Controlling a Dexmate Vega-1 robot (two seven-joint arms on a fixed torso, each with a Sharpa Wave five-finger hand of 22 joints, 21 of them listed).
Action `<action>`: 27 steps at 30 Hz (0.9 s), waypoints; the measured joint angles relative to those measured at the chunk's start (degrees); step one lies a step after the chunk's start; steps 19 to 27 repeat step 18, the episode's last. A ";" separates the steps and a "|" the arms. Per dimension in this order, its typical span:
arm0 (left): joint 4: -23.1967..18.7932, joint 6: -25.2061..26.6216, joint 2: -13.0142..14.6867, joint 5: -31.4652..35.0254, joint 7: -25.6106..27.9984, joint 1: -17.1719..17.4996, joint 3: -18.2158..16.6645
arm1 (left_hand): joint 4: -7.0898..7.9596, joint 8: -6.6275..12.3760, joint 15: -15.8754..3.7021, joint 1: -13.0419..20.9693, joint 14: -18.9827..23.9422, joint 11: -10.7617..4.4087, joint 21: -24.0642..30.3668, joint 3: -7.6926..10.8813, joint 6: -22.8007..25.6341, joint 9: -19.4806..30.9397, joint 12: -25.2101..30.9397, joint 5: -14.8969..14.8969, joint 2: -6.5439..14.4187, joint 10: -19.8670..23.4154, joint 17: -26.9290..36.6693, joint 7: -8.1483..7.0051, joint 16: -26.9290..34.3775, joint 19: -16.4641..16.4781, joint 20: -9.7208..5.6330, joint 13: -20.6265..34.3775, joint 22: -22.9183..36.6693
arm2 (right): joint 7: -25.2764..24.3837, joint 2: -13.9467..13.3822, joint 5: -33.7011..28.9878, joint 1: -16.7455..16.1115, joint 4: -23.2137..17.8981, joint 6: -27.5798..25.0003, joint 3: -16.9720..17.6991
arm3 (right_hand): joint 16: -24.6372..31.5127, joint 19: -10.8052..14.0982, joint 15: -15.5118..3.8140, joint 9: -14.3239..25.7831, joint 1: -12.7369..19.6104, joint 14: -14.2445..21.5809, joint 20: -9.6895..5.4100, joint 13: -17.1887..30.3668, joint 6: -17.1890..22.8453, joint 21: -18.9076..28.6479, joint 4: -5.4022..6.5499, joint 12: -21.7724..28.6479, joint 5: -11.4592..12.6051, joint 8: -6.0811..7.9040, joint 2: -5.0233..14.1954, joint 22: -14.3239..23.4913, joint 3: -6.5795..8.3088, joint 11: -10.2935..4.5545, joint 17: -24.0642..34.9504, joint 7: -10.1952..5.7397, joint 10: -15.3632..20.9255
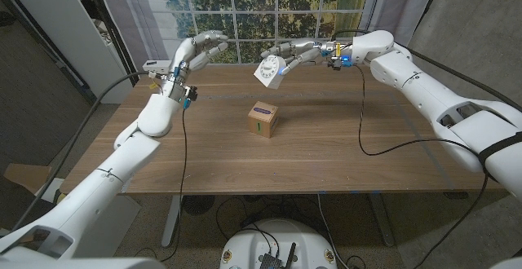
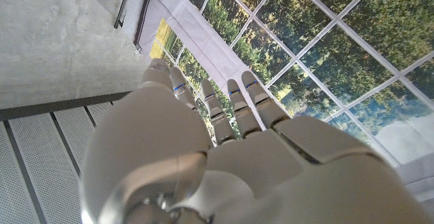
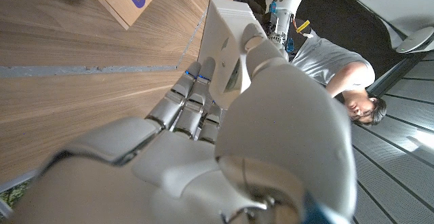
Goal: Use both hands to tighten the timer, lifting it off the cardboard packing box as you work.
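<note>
One robot hand, the right [image 1: 295, 55], grips the white timer [image 1: 268, 70] above the table [image 1: 342, 151]. Left robot hand [image 1: 198, 51] is raised half open, fingers together. Cardboard box [image 1: 263, 120] sits below.

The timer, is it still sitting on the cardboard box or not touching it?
Apart. The head view shows the timer held up in the right hand, with bare table between it and the cardboard box.

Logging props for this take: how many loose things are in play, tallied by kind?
Timer, white, held up by the right hand: 1
Cardboard packing box on the table: 1
Total: 2
</note>
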 measured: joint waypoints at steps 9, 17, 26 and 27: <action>0.22 0.46 -1.33 -2.07 1.70 1.71 -0.81 | 0.40 0.00 -0.01 -0.25 0.64 0.07 0.22 -0.07 0.39 0.00 0.00 0.00 0.25 0.36 0.00 0.39 0.33 0.00 0.00 0.00 -0.27 | 0.77 0.38 1.01 -0.88 0.54 4.44 1.22 | 0.23 0.00 -0.01 0.00 1.41 0.62 0.00 0.00 3.12 0.00 0.18 0.00 -0.44 0.45 -0.17 0.00 -0.18 -0.02 0.41 0.08 -0.02; 0.41 1.36 -1.97 -2.48 2.91 2.36 -0.93 | 0.64 0.00 -0.01 -0.48 0.64 0.01 0.22 0.18 0.39 0.00 0.26 -0.11 0.48 0.59 0.00 0.39 0.33 0.00 0.00 -0.01 -0.27 | 0.72 -0.89 0.41 -1.51 -1.49 6.61 1.43 | 0.23 -0.32 0.04 -0.01 2.55 0.66 -0.30 0.00 4.09 0.00 0.18 0.00 -0.49 0.45 -0.13 0.00 -0.18 -0.13 0.41 0.06 -0.13; 0.44 1.47 -2.04 -2.49 3.07 2.38 -0.93 | 0.64 0.00 -0.01 -0.48 0.64 0.01 0.22 0.18 0.39 0.00 0.42 -0.34 0.49 0.59 0.00 0.39 0.33 0.00 0.00 -0.01 -0.27 | 0.71 -0.91 0.39 -1.51 -1.52 6.63 1.43 | 0.23 -0.32 0.04 -0.01 2.56 0.66 -0.30 0.00 4.11 0.00 0.27 0.00 -0.51 0.45 -0.14 -0.01 -0.27 -0.13 0.60 0.08 -0.14; 0.44 1.47 -2.04 -2.49 3.07 2.38 -0.93 | 0.64 0.00 -0.01 -0.48 0.64 0.01 0.22 0.18 0.39 0.00 0.42 -0.34 0.49 0.59 0.00 0.39 0.33 0.00 0.00 -0.01 -0.27 | 0.71 -0.91 0.39 -1.51 -1.52 6.63 1.43 | 0.23 -0.32 0.04 -0.01 2.56 0.66 -0.30 0.00 4.11 0.00 0.27 0.00 -0.51 0.45 -0.14 -0.01 -0.27 -0.13 0.60 0.08 -0.14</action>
